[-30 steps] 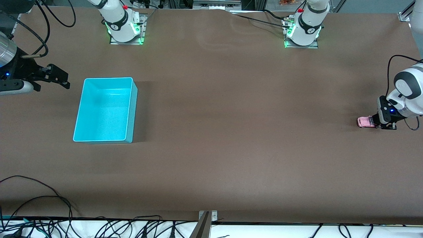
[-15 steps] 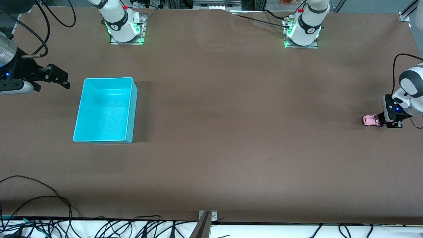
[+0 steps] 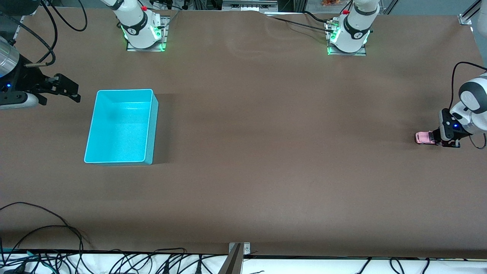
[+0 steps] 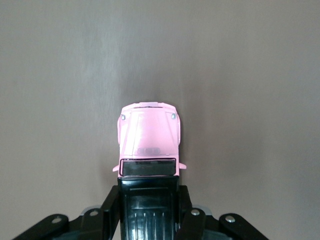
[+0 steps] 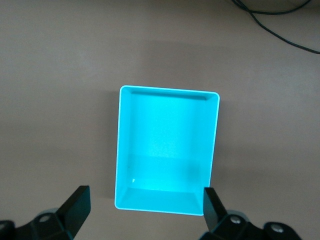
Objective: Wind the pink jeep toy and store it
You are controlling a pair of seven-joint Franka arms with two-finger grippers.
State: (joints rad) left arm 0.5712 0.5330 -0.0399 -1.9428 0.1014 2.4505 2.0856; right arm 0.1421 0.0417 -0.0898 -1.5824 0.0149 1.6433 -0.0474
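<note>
No readable text, label, brand, number or sign anywhere I can see, none on the tiny boxy pink toy jeep (image 4: 148, 137) in my left gripper (image 4: 149, 200), none on the turquoise plastic bin (image 3: 121, 127)

Glossy pink jeep toy (image 4: 148, 135), matt brown table (image 3: 266, 152)

Pink jeep toy (image 3: 423, 137), black roof, upright

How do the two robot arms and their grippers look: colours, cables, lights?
Both arms are white with dark grey joint bands, on bases glowing green, with red buttons. The left gripper and the right gripper are black with two fingers, each carrying a small blue light. Black cables loop along both wrists.
</note>
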